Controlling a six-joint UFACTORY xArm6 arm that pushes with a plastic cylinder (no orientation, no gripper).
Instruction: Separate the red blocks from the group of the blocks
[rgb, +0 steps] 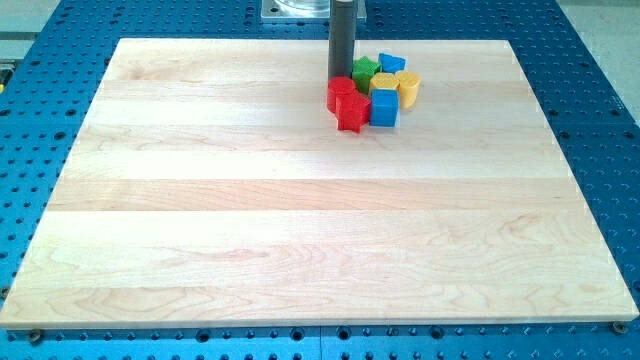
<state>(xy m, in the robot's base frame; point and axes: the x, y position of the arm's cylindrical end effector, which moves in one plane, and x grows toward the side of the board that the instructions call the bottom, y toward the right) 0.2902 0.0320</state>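
A tight group of blocks sits near the view's top, right of centre. Two red blocks are at its left: one (340, 92) nearer the top and a star-like one (352, 112) below it. A green block (365, 70) and a blue block (392, 64) are at the top of the group. Two yellow blocks (383, 83) (408, 87) are in the middle and right. A blue cube (385, 108) is at the bottom right. My tip (343, 78) stands at the upper red block's top edge, left of the green block.
The wooden board (300, 230) lies on a blue perforated table (590, 60). The arm's grey base (296, 10) shows at the view's top edge.
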